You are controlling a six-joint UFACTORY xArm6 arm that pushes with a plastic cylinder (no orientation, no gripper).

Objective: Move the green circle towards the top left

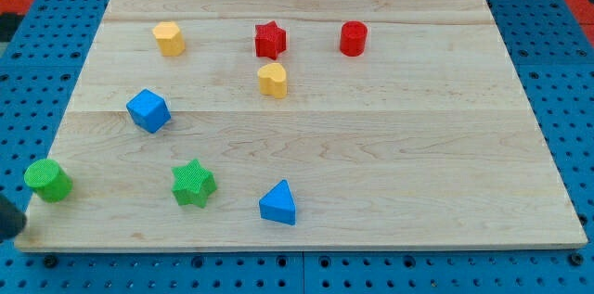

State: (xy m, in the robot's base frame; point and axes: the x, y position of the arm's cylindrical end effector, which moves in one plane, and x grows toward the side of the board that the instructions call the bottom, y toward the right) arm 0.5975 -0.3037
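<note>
The green circle (46, 180) stands at the board's left edge, near the view's bottom left corner. My tip (17, 231) shows as a dark rod end at the view's far left, just below and left of the green circle, a short gap apart from it. Most of the rod is cut off by the view's left edge.
A wooden board (371, 146) lies on a blue pegboard. On it are a blue cube (148, 110), green star (193, 183), blue triangle (277, 203), yellow hexagon (169, 38), yellow rounded block (273, 80), red star (270, 40) and red cylinder (353, 38).
</note>
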